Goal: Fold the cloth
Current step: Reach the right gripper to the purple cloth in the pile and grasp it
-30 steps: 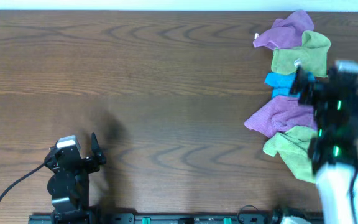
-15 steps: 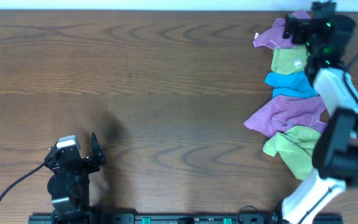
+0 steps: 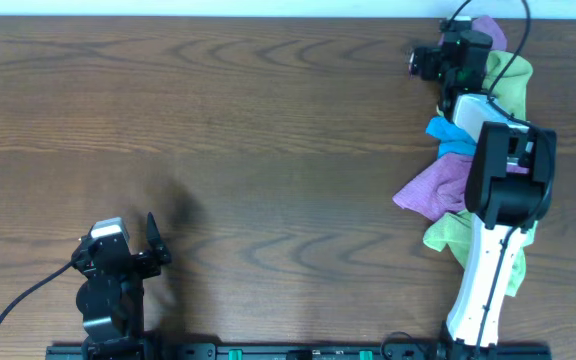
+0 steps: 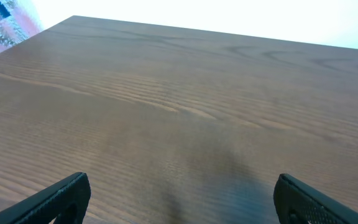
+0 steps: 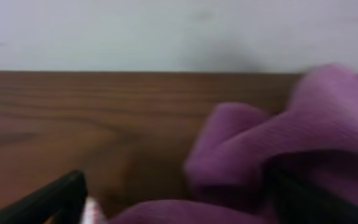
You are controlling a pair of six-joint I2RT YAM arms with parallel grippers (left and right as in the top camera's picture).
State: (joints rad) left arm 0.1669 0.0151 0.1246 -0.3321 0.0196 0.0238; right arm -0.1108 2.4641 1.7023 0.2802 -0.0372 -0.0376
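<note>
The cloth [image 3: 487, 29] is a purple towel, crumpled at the far right end of the table, at the top of a pile of cloths. My right arm reaches over the pile to it, and my right gripper [image 3: 427, 62] sits at its left edge. In the right wrist view the purple folds of the cloth [image 5: 316, 130] bulge between the wide-apart jaws of the right gripper [image 5: 188, 202], and a small white tag [image 5: 92, 209] shows by the left finger. The jaws are open. My left gripper [image 4: 184, 208] hangs open over bare wood near the front left [image 3: 154, 240].
Below the cloth lie a lime-green cloth [image 3: 511, 84], a blue cloth [image 3: 447, 134], a second bunched purple cloth [image 3: 436, 186] and another lime-green cloth [image 3: 446, 233]. My right arm [image 3: 506, 180] covers part of the pile. The table's far edge [image 3: 268, 17] runs just behind the cloth.
My right arm swung from the right side of the pile up and leftward to the far purple cloth. The left arm has not moved.
</note>
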